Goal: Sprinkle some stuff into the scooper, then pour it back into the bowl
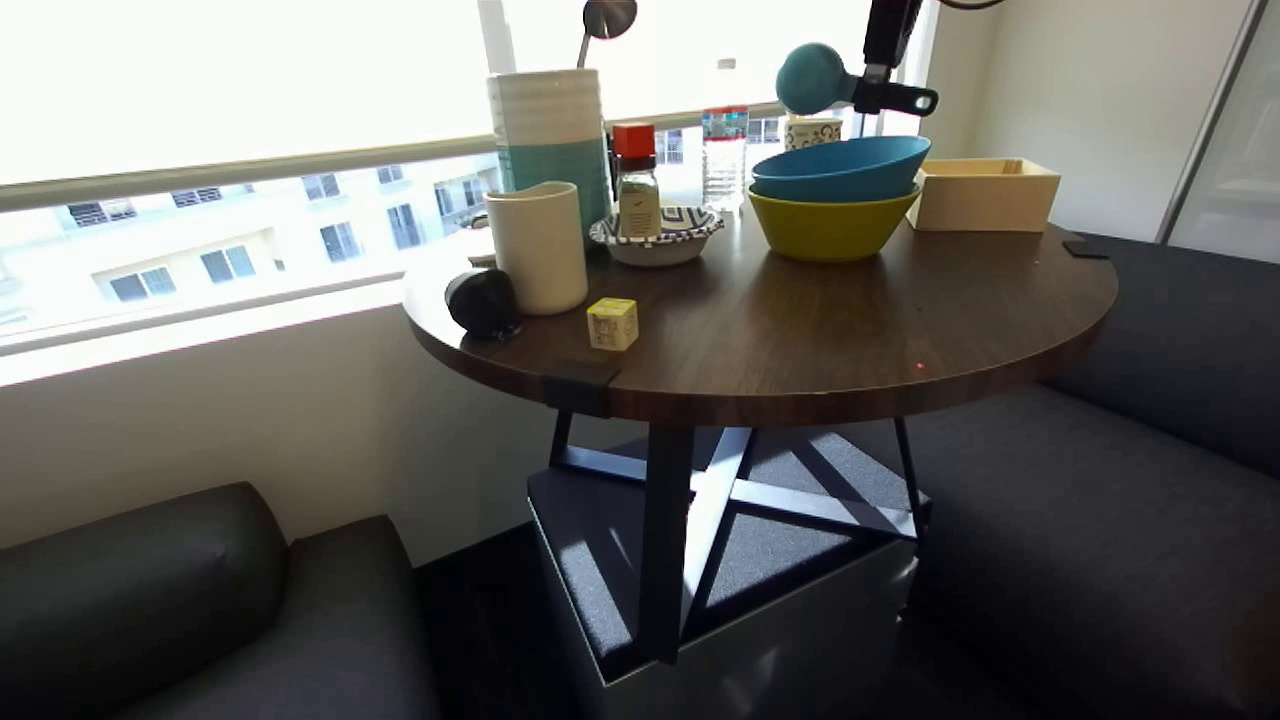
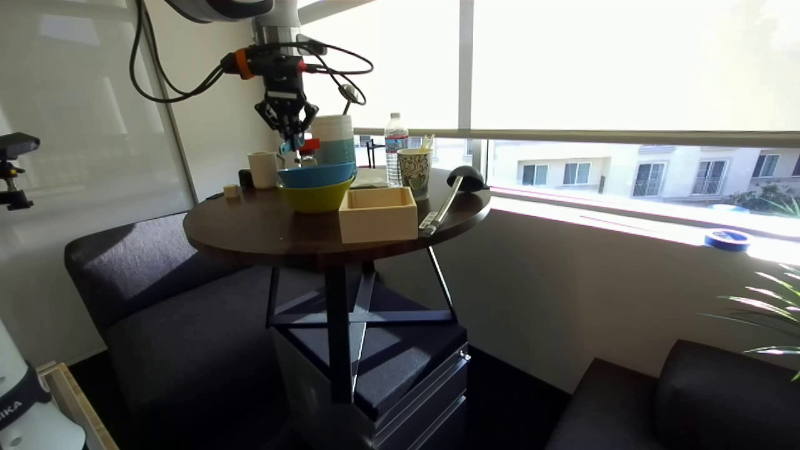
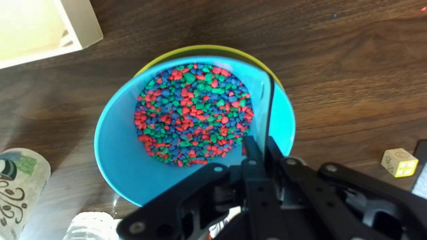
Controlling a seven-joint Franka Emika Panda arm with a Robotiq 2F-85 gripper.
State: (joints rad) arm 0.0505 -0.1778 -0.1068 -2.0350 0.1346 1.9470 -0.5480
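A: You're holding the scooper (image 1: pixel 812 78) up above the blue bowl (image 3: pixel 116 143), and in an exterior view you're leaving a gap between its round head and the rim.

B: How is your gripper (image 3: pixel 263 146) standing?

A: You're pinching the scooper by its handle between the 2 fingers, and only the handle is parting them.

B: Are you carrying anything in the round head? The angles are hiding its inside, so I'm not able to tell.

A: Underneath, your blue bowl is sitting tilted inside a yellow-green bowl (image 1: pixel 835 230), and pebbles (image 3: pixel 193 116) in 3 colours, red, green and blue, are covering its bottom.

B: In both exterior views you're seeing a pale box (image 1: pixel 985 200) standing near those 2 bowls. A ladle (image 2: pixel 450 197) is lying beside it, and a paper cup (image 2: pixel 414 175) is standing close by.

A: You're also seeing a red-capped shaker (image 1: pixel 638 195) at a patterned dish (image 1: pixel 660 255); whether it's standing inside or behind, I'm not able to tell. A water bottle (image 1: pixel 725 165) is rising behind them.

B: Near the edge of the table (image 1: pixel 780 320), a small block (image 1: pixel 612 325) is sitting near a cream mug (image 1: pixel 540 250), well apart from your bowls.
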